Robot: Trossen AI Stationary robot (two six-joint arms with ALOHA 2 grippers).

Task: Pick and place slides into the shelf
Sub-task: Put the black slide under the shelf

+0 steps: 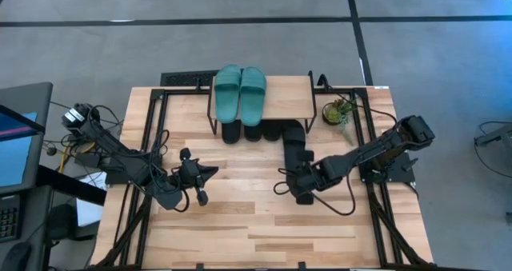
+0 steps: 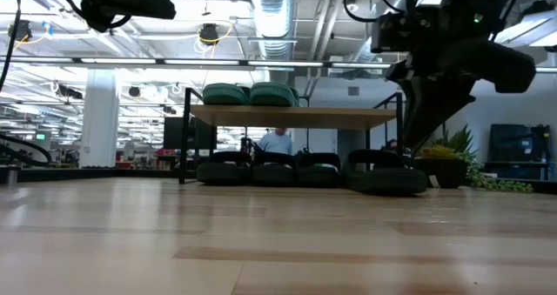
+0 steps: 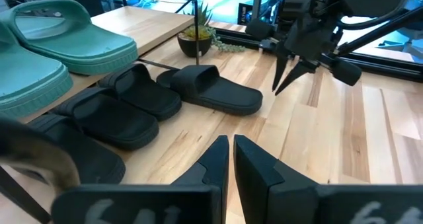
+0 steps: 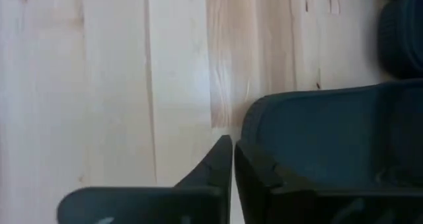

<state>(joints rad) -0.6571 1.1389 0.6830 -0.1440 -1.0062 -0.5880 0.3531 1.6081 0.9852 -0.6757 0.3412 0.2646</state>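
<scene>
The shelf point(image 1: 280, 95) stands at the table's far edge with the teal pair point(image 1: 240, 91) on its top board. Black slides point(image 3: 125, 112) lie under it, their ends sticking out toward me. One more black slide point(image 1: 293, 147) lies on the table, pointing from the shelf's right end toward the near edge. My right gripper point(image 1: 299, 189) is shut and points down at that slide's near end point(image 4: 310, 131). My left gripper point(image 1: 213, 172) is shut and hovers over bare table, left of centre, aimed right, across the table. My right gripper comes from above with its shut fingers point(image 4: 218, 161) beside the near end's rim point(image 4: 254, 118) of the lone black slide. The slide lies flat on the table. Whether a finger touches the rim, I cannot tell.
A small potted plant point(image 1: 336, 111) stands right of the shelf. Black frame rails point(image 1: 152, 119) run along the table's left and right sides. A screen point(image 1: 16, 135) stands off the table's left. Bare wood point(image 1: 256, 223) stretches across the near half.
</scene>
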